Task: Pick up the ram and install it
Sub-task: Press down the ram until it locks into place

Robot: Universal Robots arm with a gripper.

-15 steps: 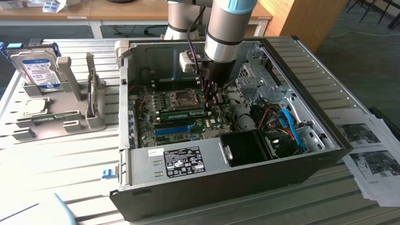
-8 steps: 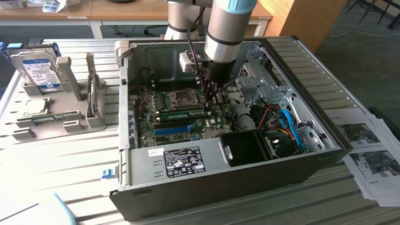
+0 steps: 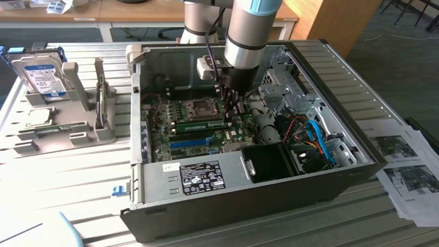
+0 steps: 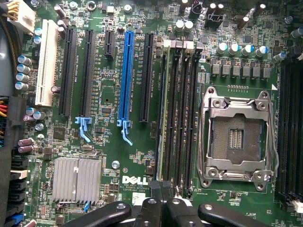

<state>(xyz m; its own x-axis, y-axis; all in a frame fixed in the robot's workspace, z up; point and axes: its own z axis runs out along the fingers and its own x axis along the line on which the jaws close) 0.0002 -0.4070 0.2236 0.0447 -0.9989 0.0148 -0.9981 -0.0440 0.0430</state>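
The pincer (image 4: 159,198) of the grey robot arm (image 3: 245,36) is seen lowered into the open black and silver computer case (image 3: 329,67), just above the green motherboard (image 4: 109,156); its black fingers (image 4: 152,191) are drawn fully together and nothing is seen held between them. The long, narrow green ram stick (image 3: 203,124) is seen lying in a slot on the motherboard, beside the silver square processor socket (image 4: 235,137); in the wrist view it is seen edge-on (image 4: 164,118) in the outermost of the black memory slots, directly ahead of the clenched fingertips. A bright blue plastic slot strip (image 4: 127,78) is seen parallel to it, a little apart. Toward the exterior view's left, a silver hard drive with a blue-white label (image 3: 41,74) is propped upright in a grey holder (image 3: 75,118) on the slatted worktop (image 3: 69,175); printed paper sheets (image 3: 408,164) are lying toward the exterior view's right.
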